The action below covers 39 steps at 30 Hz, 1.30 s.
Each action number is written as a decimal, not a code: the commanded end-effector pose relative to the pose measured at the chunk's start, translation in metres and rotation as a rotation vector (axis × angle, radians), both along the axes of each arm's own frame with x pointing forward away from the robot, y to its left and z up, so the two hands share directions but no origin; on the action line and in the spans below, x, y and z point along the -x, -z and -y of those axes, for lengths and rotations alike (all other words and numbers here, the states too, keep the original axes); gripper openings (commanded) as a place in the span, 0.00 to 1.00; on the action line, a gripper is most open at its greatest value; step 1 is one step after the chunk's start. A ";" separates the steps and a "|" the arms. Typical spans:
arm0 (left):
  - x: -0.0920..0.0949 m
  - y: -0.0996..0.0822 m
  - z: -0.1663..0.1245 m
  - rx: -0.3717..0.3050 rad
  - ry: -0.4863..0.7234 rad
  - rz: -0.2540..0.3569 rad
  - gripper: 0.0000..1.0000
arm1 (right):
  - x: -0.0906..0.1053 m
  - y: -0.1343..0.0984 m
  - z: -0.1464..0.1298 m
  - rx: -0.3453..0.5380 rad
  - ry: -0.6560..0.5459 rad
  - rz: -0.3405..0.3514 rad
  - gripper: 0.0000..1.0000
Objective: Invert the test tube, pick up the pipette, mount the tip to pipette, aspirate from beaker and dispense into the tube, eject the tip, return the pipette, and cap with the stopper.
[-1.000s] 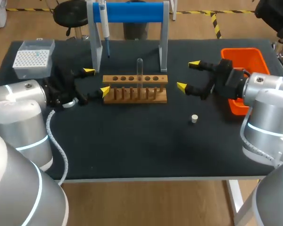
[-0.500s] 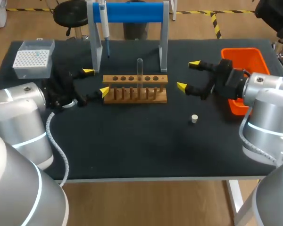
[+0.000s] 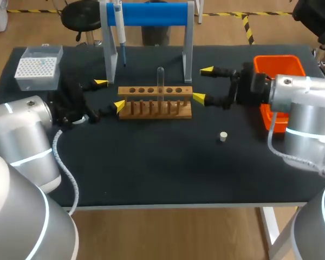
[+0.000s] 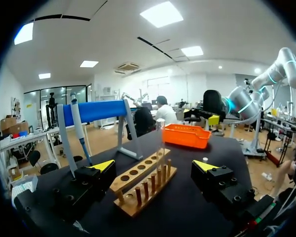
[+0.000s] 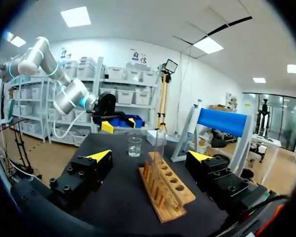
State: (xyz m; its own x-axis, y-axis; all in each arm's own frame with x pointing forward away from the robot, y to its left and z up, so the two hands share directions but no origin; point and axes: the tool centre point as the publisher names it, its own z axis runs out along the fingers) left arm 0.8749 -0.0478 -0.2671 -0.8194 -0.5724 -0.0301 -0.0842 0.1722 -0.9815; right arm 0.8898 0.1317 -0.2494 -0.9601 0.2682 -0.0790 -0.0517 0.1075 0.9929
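Note:
A clear test tube (image 3: pixel 160 78) stands upside down in the wooden rack (image 3: pixel 155 102). My left gripper (image 3: pixel 111 93) is open just off the rack's left end. At the rack's right end my right gripper (image 3: pixel 203 84) is also open and holds nothing. The pipette (image 3: pixel 119 30) hangs on the blue stand (image 3: pixel 151 13) behind. A white stopper (image 3: pixel 223 136) lies on the mat in front of the right gripper. From the right wrist, the gripper (image 5: pixel 149 156) faces the rack (image 5: pixel 167 190), the tube (image 5: pixel 160 143) and a glass beaker (image 5: pixel 134 146) beyond. From the left wrist, the gripper (image 4: pixel 153 165) straddles the rack (image 4: pixel 143 182).
A tip box (image 3: pixel 39 66) sits at the back left of the black mat. An orange bin (image 3: pixel 279 69) stands at the right, behind my right arm. The stand's two posts flank the space behind the rack.
My right gripper has moved left, up to the rack's right end. The left gripper has stayed where it was, and both stay open.

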 end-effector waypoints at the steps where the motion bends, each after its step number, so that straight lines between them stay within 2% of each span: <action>1: 0.001 0.000 0.000 -0.001 -0.001 0.000 1.00 | -0.023 0.009 -0.012 -0.039 -0.233 -0.051 1.00; 5: 0.001 0.000 0.000 -0.001 -0.001 0.000 1.00 | -0.030 0.008 -0.024 -0.088 -0.334 -0.096 1.00; 11: 0.001 0.000 0.000 -0.001 -0.001 0.000 1.00 | -0.036 0.008 -0.041 -0.084 -0.425 -0.092 1.00; 18: 0.001 0.000 0.000 -0.001 -0.001 0.000 1.00 | -0.039 0.011 -0.052 -0.077 -0.458 -0.087 1.00; 24: 0.001 0.000 0.000 -0.001 -0.001 0.000 1.00 | -0.042 0.014 -0.061 -0.067 -0.469 -0.085 1.00; 39: 0.001 0.000 0.000 -0.001 -0.001 0.000 1.00 | -0.042 0.022 -0.074 -0.043 -0.371 -0.089 1.00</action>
State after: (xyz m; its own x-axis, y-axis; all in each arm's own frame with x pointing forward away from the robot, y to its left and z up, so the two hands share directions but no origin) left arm 0.8751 -0.0470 -0.2672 -0.8208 -0.5705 -0.0298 -0.0837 0.1718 -0.9816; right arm 0.9374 0.2015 -0.2731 -0.9920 -0.1251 0.0143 0.0086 0.0461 0.9989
